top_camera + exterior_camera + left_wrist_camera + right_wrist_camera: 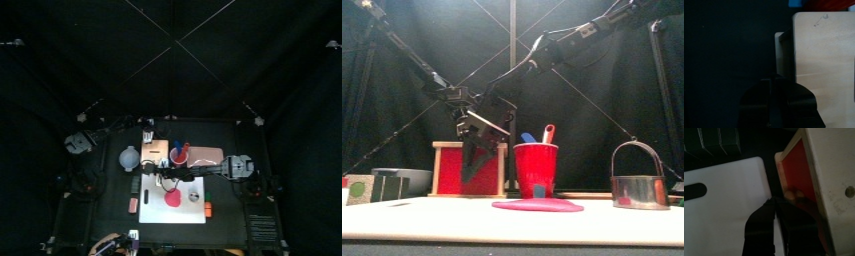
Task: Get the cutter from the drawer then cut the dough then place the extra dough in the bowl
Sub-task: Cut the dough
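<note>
The pale wooden box (469, 147) stands at the back left, its red drawer front (794, 173) facing the white cutting board (731, 188). My right gripper (773, 205) hangs in front of the drawer (473, 180), jaws shut, tips at the red front's lower edge. My left gripper (771, 82) is shut with nothing in it, just beside the box top (824, 60). The metal cutter (639, 185) stands upright on the board's right side, free of both grippers. A flat pink dough disc (539, 206) lies mid-board (177, 202).
A red cup (536, 168) holding a blue and a red toy knife stands right of the box, behind the dough. The blue-grey bowl (130, 157) sits left of the box.
</note>
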